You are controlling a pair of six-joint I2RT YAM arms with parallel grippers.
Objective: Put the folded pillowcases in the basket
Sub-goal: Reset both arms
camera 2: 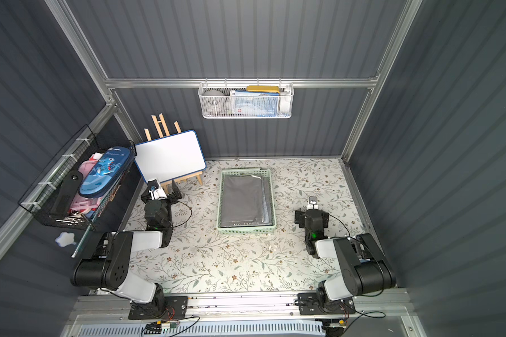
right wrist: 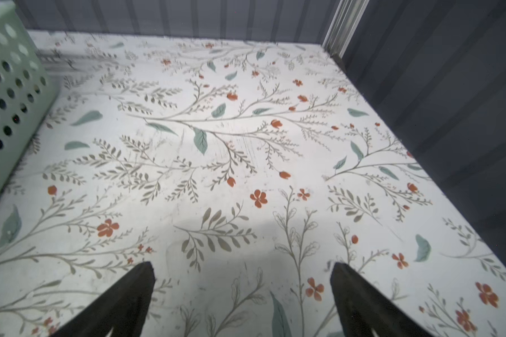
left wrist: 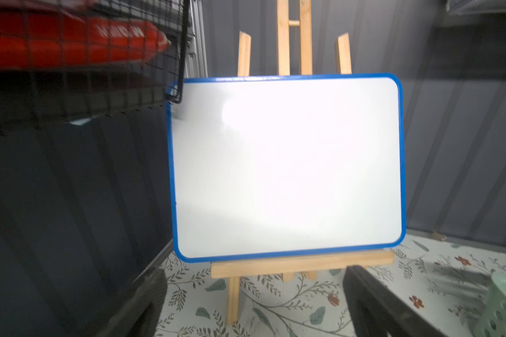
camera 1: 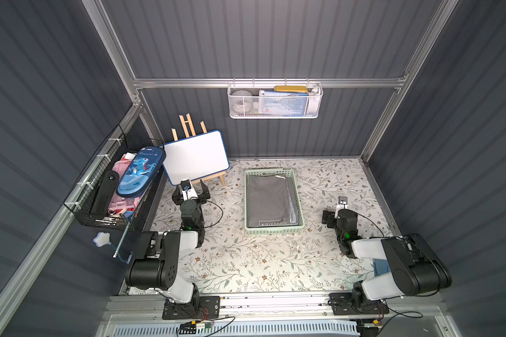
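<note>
The right fingers (right wrist: 123,300) stand wide apart with nothing between them; in the right wrist view only the flowered counter (right wrist: 246,146) shows in the gap. They point over bare counter. The basket (right wrist: 6,87) is off to one side, and only its perforated mint-green wall shows at the edge of that view. In both top views these fingers (camera 1: 329,218) sit on the robot's right of the basket, near its long side but not touching it.

The left fingers (left wrist: 371,303) are spread wide as well and hold nothing. They face a blue-framed whiteboard (left wrist: 287,166) that rests on the ledge of a small wooden easel (left wrist: 301,264). In both top views they sit just in front of that easel, on the robot's left of the basket and apart from it.

The folded pillowcase (camera 1: 268,200) lies flat inside the basket (camera 1: 275,232). It is dark grey and covers most of the basket's floor, with lighter folded layers showing along its right edge and a strip of pale lettering at its near end. The basket stands on the counter between the two arms, toward the back wall.

Farther out, a black wire basket (camera 1: 100,204) on the left wall holds a blue dinosaur pencil case (camera 1: 140,172) among other items. A white mesh basket (camera 1: 275,111) hangs from the rail on the back wall.
</note>
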